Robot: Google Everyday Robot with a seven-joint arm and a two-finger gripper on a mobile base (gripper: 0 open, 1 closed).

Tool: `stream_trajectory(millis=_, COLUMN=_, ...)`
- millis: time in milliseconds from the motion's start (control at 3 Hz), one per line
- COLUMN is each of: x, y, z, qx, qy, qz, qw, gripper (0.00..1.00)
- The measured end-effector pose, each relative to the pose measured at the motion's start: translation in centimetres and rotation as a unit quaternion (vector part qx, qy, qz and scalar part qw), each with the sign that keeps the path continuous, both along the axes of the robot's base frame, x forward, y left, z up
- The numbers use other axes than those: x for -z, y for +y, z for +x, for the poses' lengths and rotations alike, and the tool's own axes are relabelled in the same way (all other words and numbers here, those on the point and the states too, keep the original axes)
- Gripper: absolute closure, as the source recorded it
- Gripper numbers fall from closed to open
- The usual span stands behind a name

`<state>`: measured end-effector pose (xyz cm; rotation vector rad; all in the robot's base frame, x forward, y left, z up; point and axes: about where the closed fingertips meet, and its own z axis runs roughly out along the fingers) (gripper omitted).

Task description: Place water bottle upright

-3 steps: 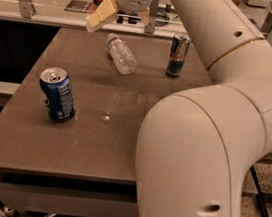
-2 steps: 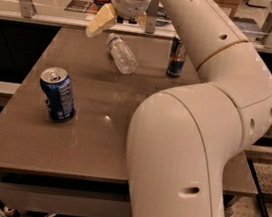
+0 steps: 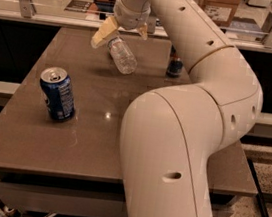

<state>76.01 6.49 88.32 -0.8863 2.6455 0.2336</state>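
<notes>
In the camera view, the water bottle (image 3: 122, 56) lies on its side on the bench (image 3: 85, 149), in the upper middle of the frame. Its body slants down toward the right and its neck end points up toward the tool (image 3: 120, 37). The tool hangs just above that neck end with its fingers (image 3: 103, 31) spread wide, one on each side of the bottle. We judge that it grips nothing yet.

The big pale arm (image 3: 182, 137) fills the right and lower part of the frame. A blue soda can (image 3: 57, 94) stands upright at the left, well apart from the bottle. An energy drink can (image 3: 175, 65) shows partly behind the arm at the upper right.

We expect the bottle to be light, thin-walled and smooth. It will likely roll or skid if nudged, and dent under a hard squeeze. We would take hold across the ribbed body near the shoulder, where the ribs give some grip, then tip it onto its base.
</notes>
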Motion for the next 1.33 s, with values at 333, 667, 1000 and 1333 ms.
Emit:
stream_trajectory(millis=333, x=1.4, y=-0.1, z=0.5, qx=-0.003, qy=0.009, qz=-0.010, qw=0.9999, gripper=0.00)
stream_trajectory(millis=667, x=2.0, y=0.0, z=0.8, qx=-0.008, qy=0.012, qz=-0.016, qw=0.9998, gripper=0.00)
stream_trajectory(millis=1000, x=2.9, y=0.4, z=1.0, qx=-0.015, qy=0.018, qz=-0.018, qw=0.9996, gripper=0.00)
stream_trajectory(millis=1333, x=4.0, y=0.7, z=1.0, qx=-0.022, qy=0.029, qz=-0.019, qw=0.9992, gripper=0.00)
